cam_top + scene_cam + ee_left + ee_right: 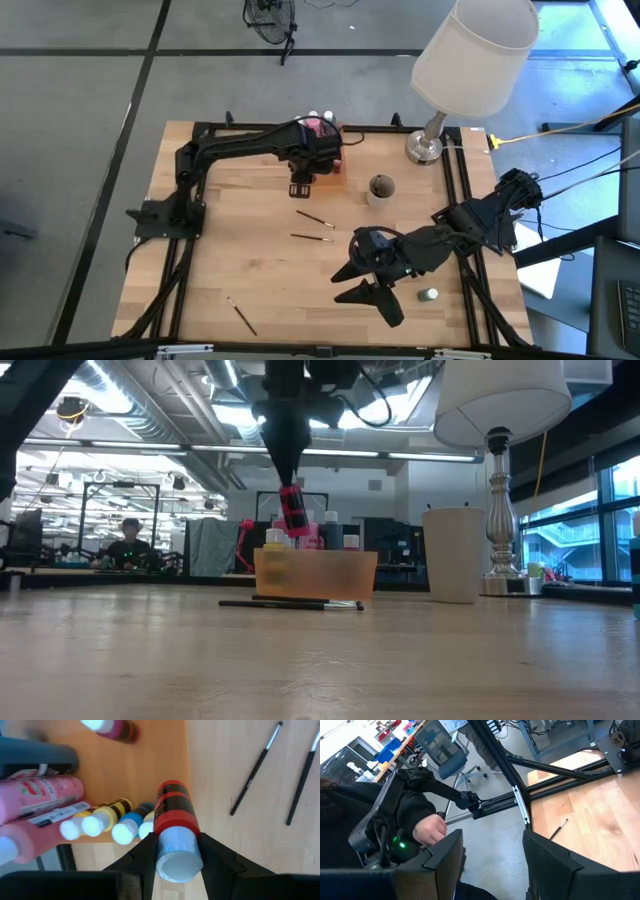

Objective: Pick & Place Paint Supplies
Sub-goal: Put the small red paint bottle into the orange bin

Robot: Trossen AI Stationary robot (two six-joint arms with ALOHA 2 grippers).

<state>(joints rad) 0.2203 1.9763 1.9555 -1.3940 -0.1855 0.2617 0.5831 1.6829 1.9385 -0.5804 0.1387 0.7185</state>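
Note:
My left gripper [300, 187] hangs at the far middle of the table, shut on a red paint bottle [175, 812] with a pale cap. In the low view the bottle [292, 510] hangs just above the near rim of the translucent orange tray [315, 573]. Pink, yellow and blue bottles [107, 822] are in the tray. Two dark-handled brushes [313, 228] lie flat on the table in front of it. A third brush [240, 315] lies near the front left. My right gripper [365, 288] hovers open at the near right. A small green bottle [428, 295] lies near it. My left gripper pinches the red bottle between its two fingers at the cap end [176, 851]. One finger [142, 862] is on each side. The fingers point down from above. The bottle hangs below them, cap up and a little tilted, clear of the tray and the table.
A round pale cup [381, 189] stands right of the tray. A lamp with a white shade [470, 50] stands at the far right corner. A black frame rail [465, 190] runs round the table. A person [427, 827] sits beyond the table's edge in the right wrist view.

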